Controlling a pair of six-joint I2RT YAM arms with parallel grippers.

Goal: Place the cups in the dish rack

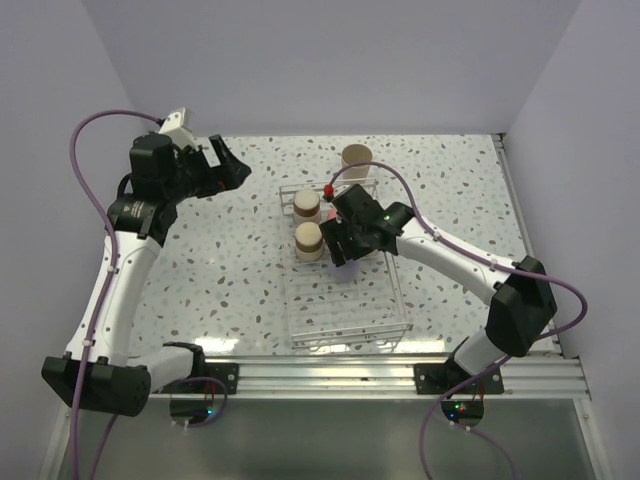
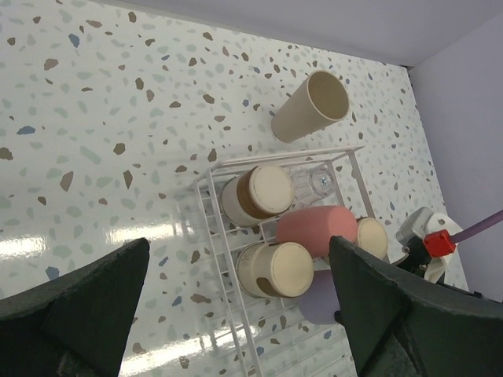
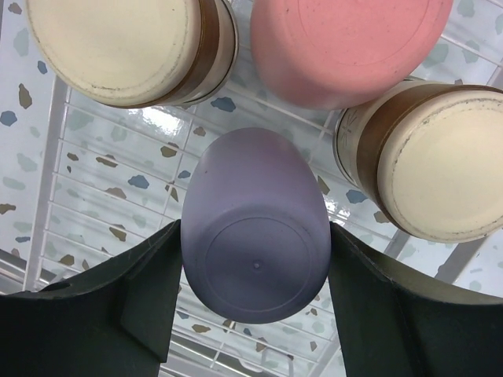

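Right gripper (image 3: 255, 263) is pinching the lavender cup (image 3: 255, 228), base facing the wrist, over the dish rack (image 2: 275, 158). Coral cup (image 3: 346, 47) and brown-grey cups (image 3: 118, 47) are standing just beyond its fingertips. Left gripper (image 2: 236, 271) is hanging spread wide, holding nothing.

The table (image 1: 220, 280) is finished in white terrazzo, flecked with brown, grey and blue. The dish rack (image 1: 345, 310) is formed of white wire. A lavender cup (image 3: 255, 243), a coral-pink cup (image 3: 346, 47) and a beige cup (image 2: 310, 106) are each finished in one plain colour. The brown cups (image 3: 118, 39) are fitted with cream bases.
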